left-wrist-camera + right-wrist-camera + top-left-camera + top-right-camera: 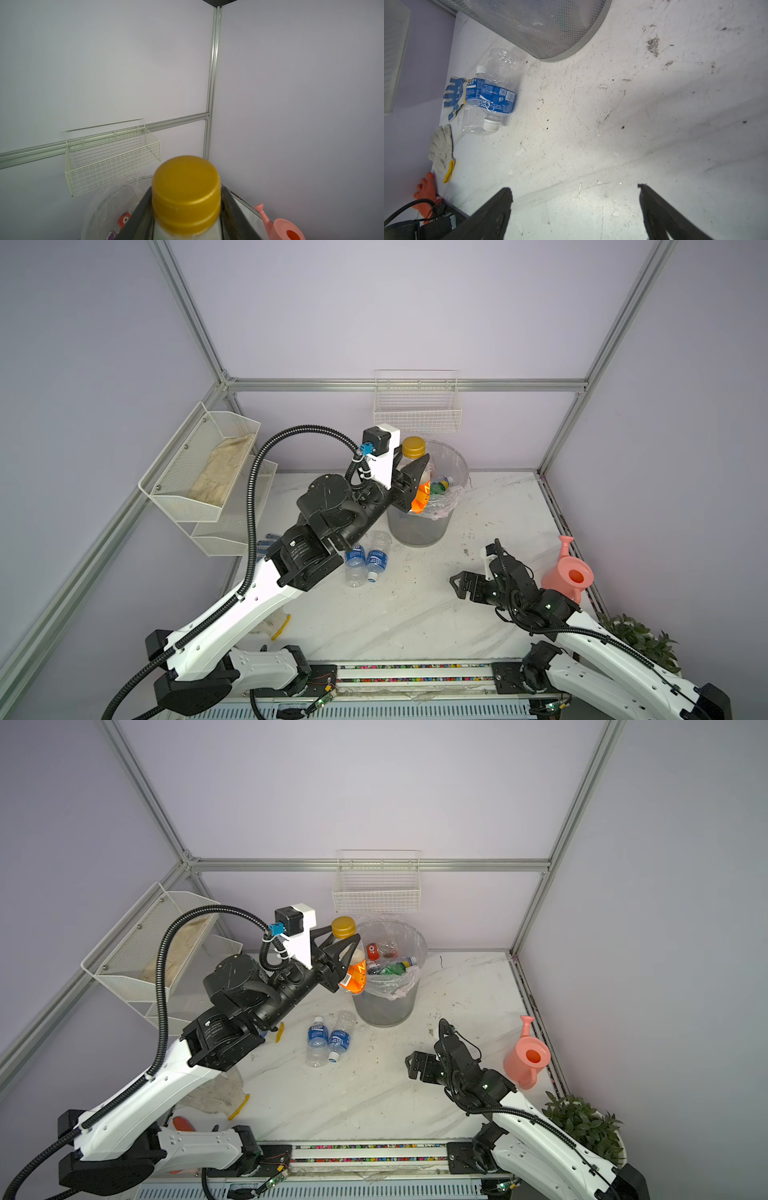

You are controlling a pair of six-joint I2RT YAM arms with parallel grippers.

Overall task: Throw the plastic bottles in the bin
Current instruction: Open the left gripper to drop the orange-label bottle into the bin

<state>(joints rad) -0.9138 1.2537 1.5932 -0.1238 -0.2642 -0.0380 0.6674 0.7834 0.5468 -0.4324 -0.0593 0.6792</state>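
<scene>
- Holding the orange-labelled bottle (424, 494) raised at the left rim of the bin (415, 531), the left gripper (415, 485) has its jaws clamped on the bottle's body, gold cap up.
- Bin stands far-centre on the table (415, 622); a green-labelled bottle (392, 968) and a red-labelled bottle (372, 951) lie inside.
- Two blue-labelled bottles (355, 560) lie touching side by side on the table, just near-left of the bin.
- Right gripper (457, 585) hovers low over bare table, near-right, jaws wide apart, holding nothing.
- Pink watering can (567, 572) stands right of that gripper.
</scene>
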